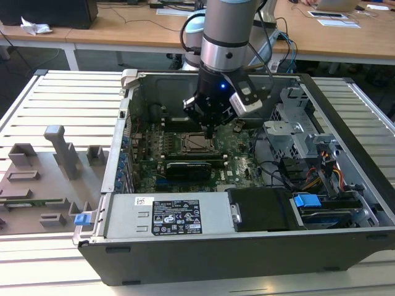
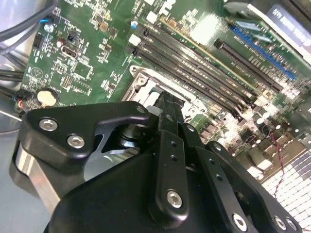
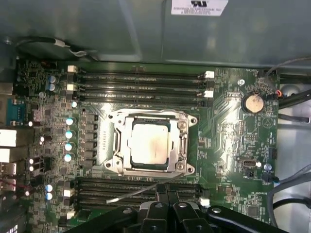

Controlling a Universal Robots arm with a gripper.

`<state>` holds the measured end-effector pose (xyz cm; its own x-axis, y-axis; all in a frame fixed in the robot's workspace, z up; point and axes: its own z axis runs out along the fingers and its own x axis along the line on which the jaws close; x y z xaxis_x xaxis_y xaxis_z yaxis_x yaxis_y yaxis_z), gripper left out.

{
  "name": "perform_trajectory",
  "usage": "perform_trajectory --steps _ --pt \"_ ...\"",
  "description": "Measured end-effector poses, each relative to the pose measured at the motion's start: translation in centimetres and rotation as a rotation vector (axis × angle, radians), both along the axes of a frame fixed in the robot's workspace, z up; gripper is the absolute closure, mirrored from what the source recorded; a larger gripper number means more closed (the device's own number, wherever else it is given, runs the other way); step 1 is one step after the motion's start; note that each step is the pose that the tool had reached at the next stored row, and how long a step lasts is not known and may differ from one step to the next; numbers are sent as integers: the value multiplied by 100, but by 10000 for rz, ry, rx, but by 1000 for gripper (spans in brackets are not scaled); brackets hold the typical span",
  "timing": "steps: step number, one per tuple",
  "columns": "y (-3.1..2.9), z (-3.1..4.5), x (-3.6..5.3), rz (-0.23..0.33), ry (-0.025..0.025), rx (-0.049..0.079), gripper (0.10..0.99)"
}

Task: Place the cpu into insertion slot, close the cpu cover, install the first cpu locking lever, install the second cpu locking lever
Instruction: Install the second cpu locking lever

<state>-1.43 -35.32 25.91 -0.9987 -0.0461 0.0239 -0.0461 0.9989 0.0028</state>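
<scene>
The arm reaches down into the open computer case (image 1: 345, 203), with the gripper (image 1: 210, 131) directly above the insertion slot (image 1: 196, 143) near the centre of the motherboard (image 1: 148, 161). In both wrist views the gripper's fingers (image 3: 167, 194) are pressed together with nothing between them; in the first their tips sit over the memory slots (image 3: 136, 187) just beside the socket, in the second over the socket's frame.

In the first wrist view the cpu (image 3: 150, 143) lies flat in the insertion slot (image 3: 112, 145). The cpu cover (image 3: 127, 141) is down over it, its silver frame surrounding the chip's metal top, which shows through the window. A thin metal locking lever (image 3: 131, 194) stands out at a slant from the socket edge nearest the gripper, crossing the memory slots; it is not latched against the frame. A second bank of memory slots (image 3: 138, 87) runs along the opposite side of the socket.

In the exterior view the power supply (image 1: 163, 216) occupies the case's near edge.
</scene>
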Motion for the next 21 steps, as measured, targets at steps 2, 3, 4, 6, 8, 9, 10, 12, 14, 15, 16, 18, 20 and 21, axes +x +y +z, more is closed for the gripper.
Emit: perform_trajectory --steps 2,3,4,6,8,9,10,12,14,15,16,18,20,21 --pt "-51 0 0 0 1 -1 980" --pt "-72 -1 0 0 0 0 980" --pt "-92 -1 0 0 0 1 980" --pt "-126 -4 0 -1 0 0 980" --pt "-156 -5 0 0 0 -1 980" --pt "-168 -6 0 1 1 -1 980" --pt "-183 -8 0 0 0 0 980" --pt "-216 -18 0 0 0 33 980" --pt "-232 -27 0 0 1 832 980" --pt "-236 -28 0 0 1 1020 980" --pt "-241 -32 0 0 1 1103 980" --pt "-266 -43 -1 0 1 1133 980" --pt "-283 -58 -2 0 0 1134 980" --pt "-293 -64 -4 0 1 1133 980"
